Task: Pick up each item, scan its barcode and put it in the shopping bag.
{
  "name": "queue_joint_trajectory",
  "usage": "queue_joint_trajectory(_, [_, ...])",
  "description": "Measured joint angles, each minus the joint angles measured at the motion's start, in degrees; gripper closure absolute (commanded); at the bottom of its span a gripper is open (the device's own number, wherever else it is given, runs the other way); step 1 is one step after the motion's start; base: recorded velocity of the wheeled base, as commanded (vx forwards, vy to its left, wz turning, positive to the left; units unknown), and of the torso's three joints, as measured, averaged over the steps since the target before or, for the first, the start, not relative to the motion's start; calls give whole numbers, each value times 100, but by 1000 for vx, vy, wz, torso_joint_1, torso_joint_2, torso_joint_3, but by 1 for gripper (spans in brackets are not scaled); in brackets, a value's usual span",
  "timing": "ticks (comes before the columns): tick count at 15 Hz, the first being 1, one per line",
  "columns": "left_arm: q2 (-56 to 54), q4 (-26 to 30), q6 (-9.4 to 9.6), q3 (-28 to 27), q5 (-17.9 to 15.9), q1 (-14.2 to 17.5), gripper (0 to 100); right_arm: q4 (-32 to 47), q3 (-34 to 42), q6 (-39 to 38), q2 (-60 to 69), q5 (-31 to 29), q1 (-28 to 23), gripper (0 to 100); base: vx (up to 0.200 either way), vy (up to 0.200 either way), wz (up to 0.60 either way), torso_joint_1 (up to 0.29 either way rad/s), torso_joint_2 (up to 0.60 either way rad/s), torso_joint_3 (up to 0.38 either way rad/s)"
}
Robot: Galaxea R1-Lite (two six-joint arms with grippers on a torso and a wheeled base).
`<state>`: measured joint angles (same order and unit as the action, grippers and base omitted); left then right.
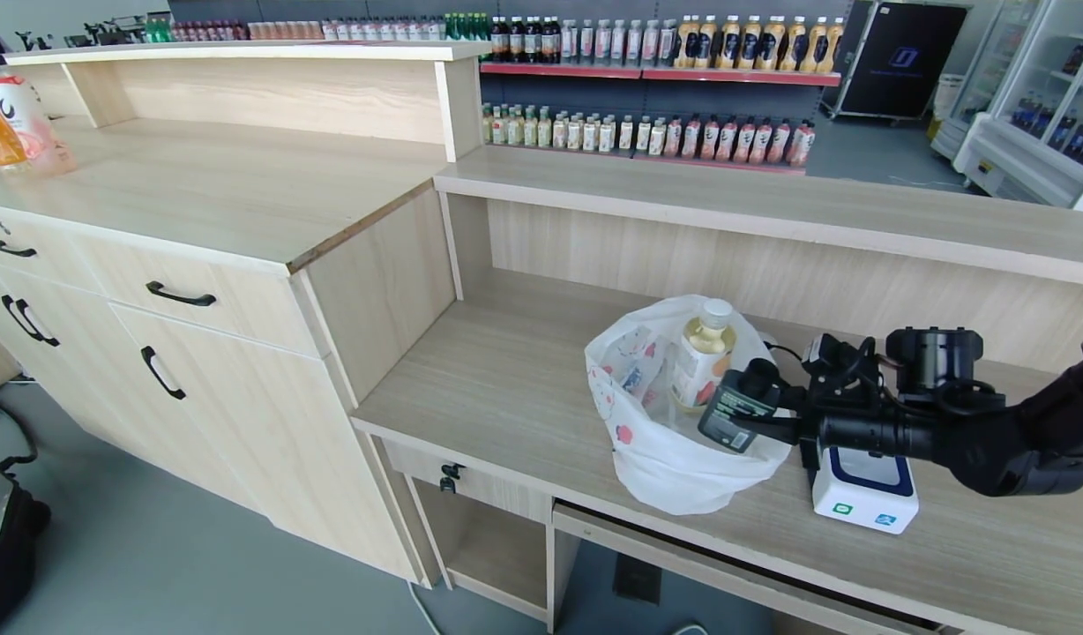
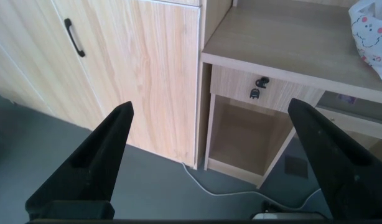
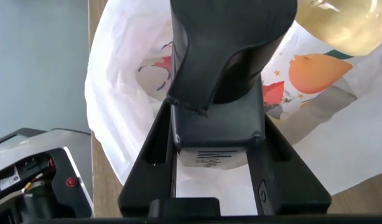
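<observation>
The step in hand looks like the drop into the bag. The right hand point(image 1: 765, 413) is clamped on a dark bottle point(image 1: 732, 413), held tilted over the right rim of the white shopping bag point(image 1: 665, 476), which stands on the lower worktop point(image 1: 506, 388) just left of the white scanner point(image 1: 863, 498). A pale bottle with a white cap point(image 1: 705, 353) already stands upright inside, toward the far side. To do this well, I would carry the dark bottle a little further left so it hangs over the open mouth and not the rim. Then lower it into the free space on the near side of the pale bottle, and part the fingers only once it is low. The thin bag wall could fold or tip if pushed. The left hand point(image 2: 209, 106) hangs with its fingers apart, holding nothing, over the floor by the cabinet.
</observation>
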<state>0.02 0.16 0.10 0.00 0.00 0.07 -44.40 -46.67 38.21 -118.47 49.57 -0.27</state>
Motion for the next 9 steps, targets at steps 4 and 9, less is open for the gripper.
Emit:
queue_joint_trajectory(4, [0,-2,0,0,0,0,0,-43,-204,-79,-325,-2,9,100,0,0,0,0,0,0])
queue_joint_trajectory(9, [0,0,0,0,0,0,0,-46,-311,-93,-556,-9,32,100,0,0,0,0,0,0])
